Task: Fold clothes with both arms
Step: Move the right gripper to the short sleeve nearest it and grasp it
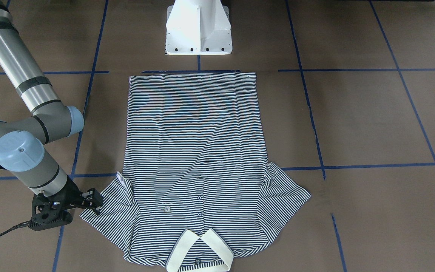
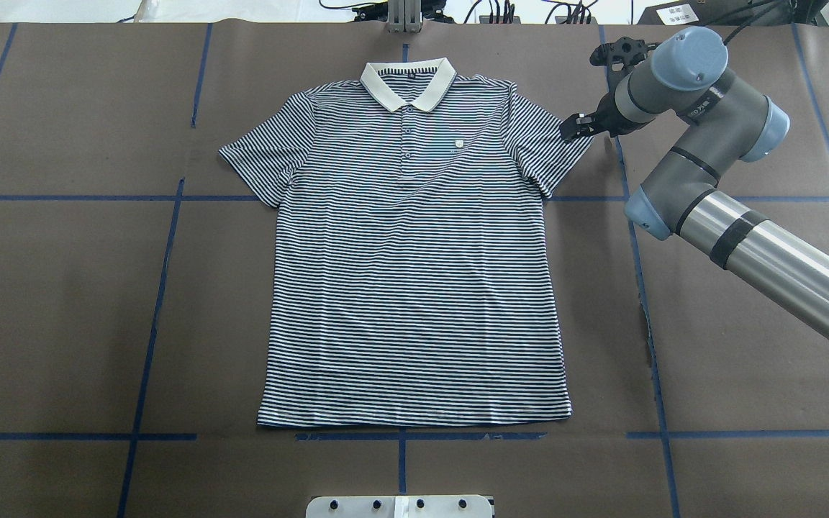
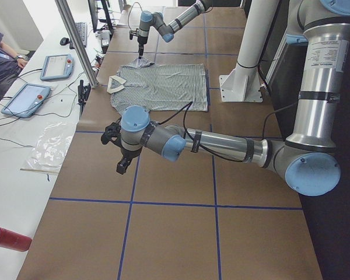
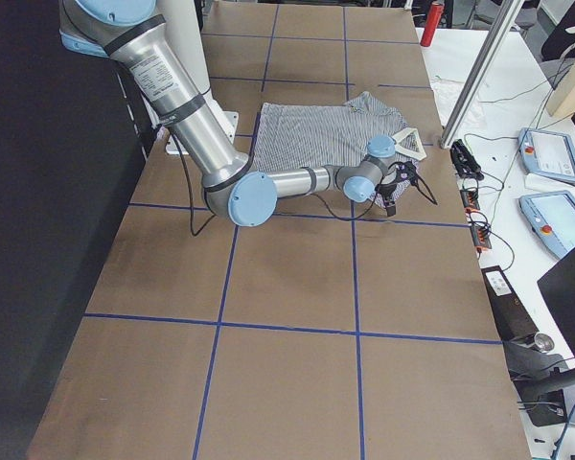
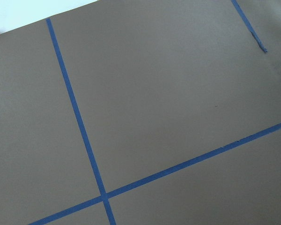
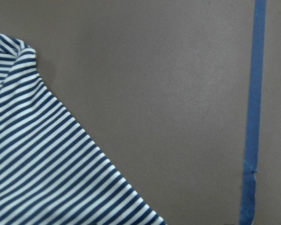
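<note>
Overhead exterior: the polo shirt [image 2: 414,288] lies flat, face up, mid-counter [image 2: 62,302]. My right pincer [image 2: 576,127] hovers open at its sleeve [image 2: 547,147]. I cannot tell my left pincer's state. The shirt looks soft, light and limp, so I'd pinch the sleeve hem.

We find the polo shirt [image 2: 414,273] lying flat on the middle of the desk [image 2: 62,288]. Its collar [image 2: 407,83] is at the far side from the robot and its hem is nearest the pedestal base [image 2: 400,506]. The right claw [image 2: 578,126] is just beside the tip of the sleeve on the robot's right. The left claw [image 3: 121,166] is above bare desk, well apart from the shirt, on the robot's left.
</note>
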### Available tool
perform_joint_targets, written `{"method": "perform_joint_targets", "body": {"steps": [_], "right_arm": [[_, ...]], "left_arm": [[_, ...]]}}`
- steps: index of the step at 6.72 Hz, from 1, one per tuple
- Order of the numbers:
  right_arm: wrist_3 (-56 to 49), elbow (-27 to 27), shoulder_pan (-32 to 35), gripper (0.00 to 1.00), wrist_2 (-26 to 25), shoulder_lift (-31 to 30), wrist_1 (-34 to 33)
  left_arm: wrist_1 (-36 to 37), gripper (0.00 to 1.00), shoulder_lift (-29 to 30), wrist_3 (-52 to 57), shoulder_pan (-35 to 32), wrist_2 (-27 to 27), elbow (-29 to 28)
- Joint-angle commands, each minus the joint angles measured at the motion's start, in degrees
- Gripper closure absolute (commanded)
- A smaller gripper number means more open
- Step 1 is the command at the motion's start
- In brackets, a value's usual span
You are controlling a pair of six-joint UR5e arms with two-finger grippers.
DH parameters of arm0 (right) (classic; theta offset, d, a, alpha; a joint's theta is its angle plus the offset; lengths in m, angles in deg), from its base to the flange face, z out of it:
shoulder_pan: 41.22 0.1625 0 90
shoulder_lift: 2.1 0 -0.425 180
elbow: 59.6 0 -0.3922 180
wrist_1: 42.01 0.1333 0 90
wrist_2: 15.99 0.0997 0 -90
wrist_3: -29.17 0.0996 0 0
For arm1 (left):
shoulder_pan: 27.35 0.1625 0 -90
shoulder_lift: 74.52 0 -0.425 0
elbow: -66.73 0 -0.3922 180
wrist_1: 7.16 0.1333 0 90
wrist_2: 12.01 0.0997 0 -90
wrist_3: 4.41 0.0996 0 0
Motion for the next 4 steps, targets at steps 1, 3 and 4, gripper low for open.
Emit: {"method": "perform_joint_targets", "body": {"steps": [1,3,4], "right_arm": [[-1.0,0.0,0.0,0.44,0.0,0.1,-1.3],[-1.1,0.0,0.0,0.91,0.0,0.3,-1.5],[-1.2,-0.1,0.0,1.00,0.0,0.6,-2.2]], "left_arm": [[0.1,0.00,0.1,0.0,0.0,0.0,0.0],[0.1,0.00,0.1,0.0,0.0,0.0,0.0],[0.1,0.00,0.1,0.0,0.0,0.0,0.0]]}}
